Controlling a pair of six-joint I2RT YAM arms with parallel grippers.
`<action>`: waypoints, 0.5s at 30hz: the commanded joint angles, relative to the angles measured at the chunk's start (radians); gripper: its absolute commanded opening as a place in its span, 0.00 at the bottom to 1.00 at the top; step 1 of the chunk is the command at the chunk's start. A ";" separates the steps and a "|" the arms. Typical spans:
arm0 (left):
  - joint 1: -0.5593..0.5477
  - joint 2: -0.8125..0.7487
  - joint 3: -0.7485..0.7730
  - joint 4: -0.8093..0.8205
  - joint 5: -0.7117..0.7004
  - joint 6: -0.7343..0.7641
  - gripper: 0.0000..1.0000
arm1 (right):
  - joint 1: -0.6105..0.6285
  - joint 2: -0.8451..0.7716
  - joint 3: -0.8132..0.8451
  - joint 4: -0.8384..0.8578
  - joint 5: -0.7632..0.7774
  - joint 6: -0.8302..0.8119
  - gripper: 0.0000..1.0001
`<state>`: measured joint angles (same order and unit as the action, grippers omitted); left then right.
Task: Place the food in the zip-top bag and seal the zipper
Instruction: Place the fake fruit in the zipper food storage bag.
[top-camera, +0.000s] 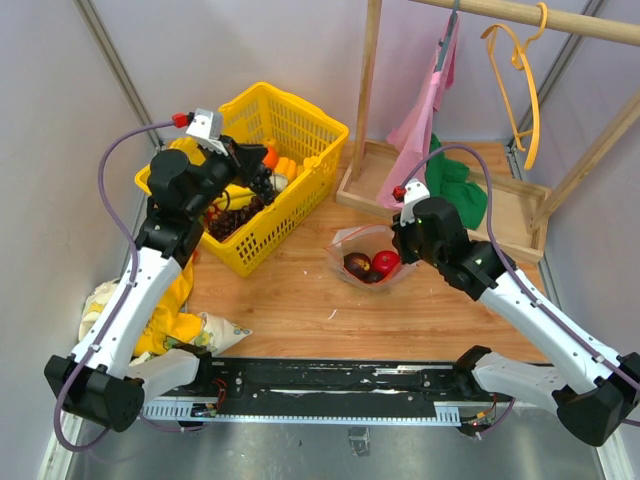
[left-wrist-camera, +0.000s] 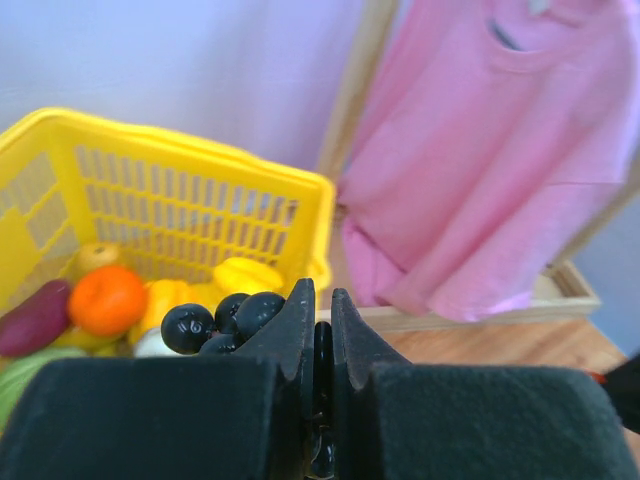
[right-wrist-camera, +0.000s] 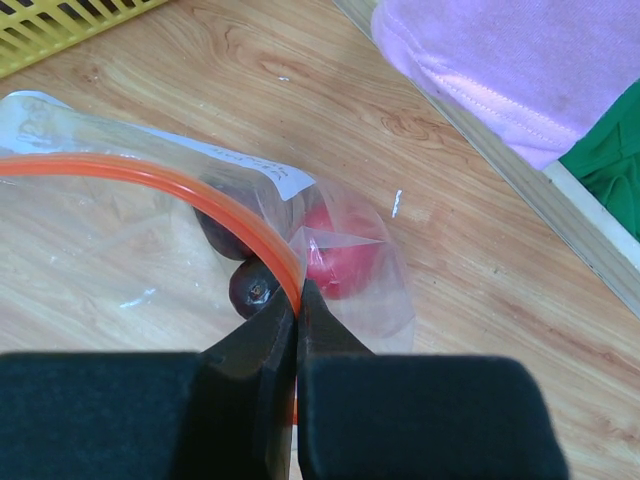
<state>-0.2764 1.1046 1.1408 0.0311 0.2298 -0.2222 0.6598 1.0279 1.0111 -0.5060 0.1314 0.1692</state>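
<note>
My left gripper (top-camera: 258, 172) hangs over the yellow basket (top-camera: 300, 135), shut on a bunch of dark purple grapes (top-camera: 262, 183). In the left wrist view the grapes (left-wrist-camera: 225, 318) bulge left of the closed left gripper (left-wrist-camera: 321, 300). Below lie an orange (left-wrist-camera: 108, 298), a purple piece (left-wrist-camera: 35, 318) and yellow fruit (left-wrist-camera: 248, 274). The zip-top bag (top-camera: 352, 243) lies open on the table, holding a red apple (top-camera: 386, 263) and two dark pieces (top-camera: 357, 265). My right gripper (right-wrist-camera: 298, 292) is shut on the red zipper (right-wrist-camera: 150, 175) at the bag's mouth; the apple (right-wrist-camera: 345, 262) shows through the plastic.
A wooden rack (top-camera: 372, 180) stands at the back right with a pink shirt (top-camera: 432, 100), a green cloth (top-camera: 458, 190) and an orange hanger (top-camera: 525, 80). A yellow-patterned cloth bundle (top-camera: 170, 320) lies by the left arm's base.
</note>
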 joint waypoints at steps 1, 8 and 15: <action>-0.072 -0.025 0.029 0.096 0.126 -0.010 0.00 | -0.016 0.004 0.042 -0.003 -0.017 0.021 0.01; -0.234 -0.055 -0.011 0.222 0.134 0.017 0.00 | -0.016 0.002 0.043 0.000 -0.022 0.027 0.01; -0.388 -0.056 -0.069 0.359 0.101 0.015 0.00 | -0.016 0.001 0.041 0.009 -0.035 0.036 0.01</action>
<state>-0.5995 1.0615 1.1095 0.2470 0.3382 -0.2195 0.6598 1.0328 1.0203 -0.5056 0.1150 0.1844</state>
